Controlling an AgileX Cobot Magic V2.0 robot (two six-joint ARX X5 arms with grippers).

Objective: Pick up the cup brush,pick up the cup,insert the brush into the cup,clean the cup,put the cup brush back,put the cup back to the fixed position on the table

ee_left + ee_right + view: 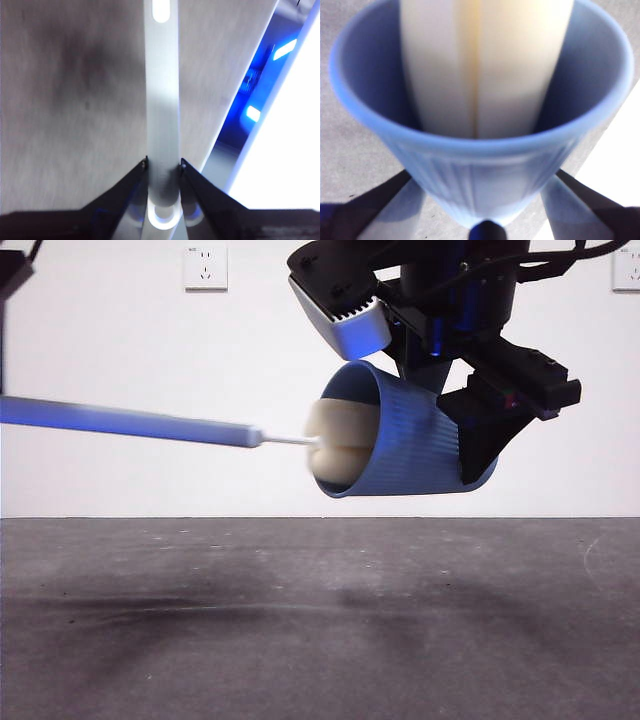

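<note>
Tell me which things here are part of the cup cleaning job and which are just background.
Job:
cup brush, held by left gripper
cup, held tilted by right gripper, sponge head at its mouth
table

Background:
wall sockets
white wall

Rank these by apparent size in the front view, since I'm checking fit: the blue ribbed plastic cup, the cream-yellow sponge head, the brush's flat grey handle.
1. Blue ribbed plastic cup, clearly biggest.
2. Flat grey handle: longest but thin, cut off at the edge, so this rank is unsure.
3. Cream-yellow sponge head, partly hidden inside the cup.
</note>
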